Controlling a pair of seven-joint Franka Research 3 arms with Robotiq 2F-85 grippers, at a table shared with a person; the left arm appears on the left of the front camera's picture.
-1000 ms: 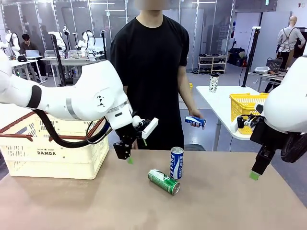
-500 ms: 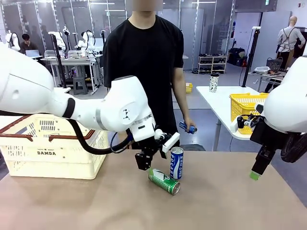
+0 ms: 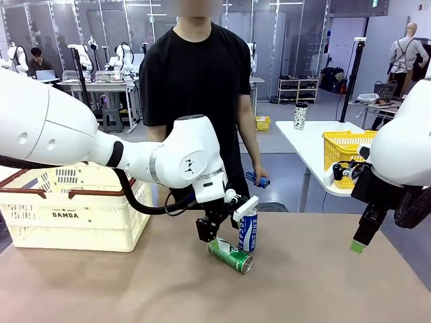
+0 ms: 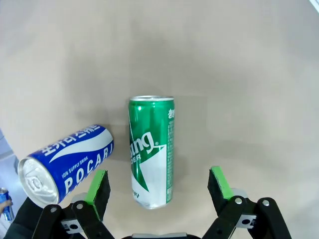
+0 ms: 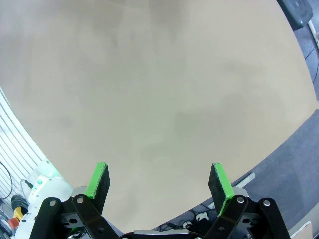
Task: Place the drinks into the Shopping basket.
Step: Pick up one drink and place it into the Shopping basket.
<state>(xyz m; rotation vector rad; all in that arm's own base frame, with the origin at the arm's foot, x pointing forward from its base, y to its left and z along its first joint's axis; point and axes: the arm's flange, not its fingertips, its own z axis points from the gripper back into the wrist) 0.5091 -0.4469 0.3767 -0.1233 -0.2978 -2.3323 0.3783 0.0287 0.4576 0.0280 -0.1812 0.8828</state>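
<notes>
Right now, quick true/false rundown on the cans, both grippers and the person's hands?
1. The green can lies on its side on the table. True.
2. The left gripper is shut on the green can. False: it is open, hovering above the can.
3. The blue-and-white can stands upright beside the green can. True.
4. The right gripper holds a can. False: it is open and empty over bare table.
5. The person's hands are empty. False: one hand holds a blue can.
</notes>
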